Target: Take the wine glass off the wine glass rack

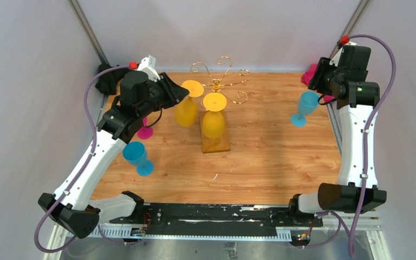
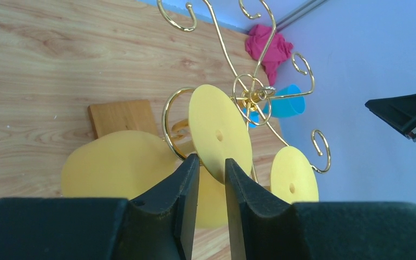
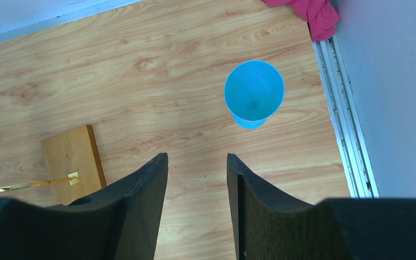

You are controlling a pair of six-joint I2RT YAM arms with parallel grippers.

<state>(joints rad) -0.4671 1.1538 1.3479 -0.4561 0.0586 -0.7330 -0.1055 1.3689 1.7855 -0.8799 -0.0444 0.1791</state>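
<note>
The gold wire wine glass rack [image 1: 219, 81] stands on its wooden base [image 1: 216, 142] at the back middle. Two yellow wine glasses hang upside down on it, a left one [image 1: 186, 111] and a right one [image 1: 213, 123]. My left gripper [image 1: 183, 92] is at the left glass, at the edge of its foot. In the left wrist view its jaws [image 2: 211, 160] stand a narrow gap apart, and the rim of that foot [image 2: 219, 130] sits at the fingertips. I see nothing pinched between the pads, and the stem is hidden. My right gripper [image 3: 197, 157] is open and empty, high at the far right.
A blue glass [image 1: 305, 107] stands at the right under my right gripper and also shows in the right wrist view [image 3: 254, 95]. Another blue glass [image 1: 136, 156] and a pink glass [image 1: 145, 131] stand by my left arm. A pink cloth [image 1: 309, 74] and a black cloth [image 1: 107, 81] lie in the back corners.
</note>
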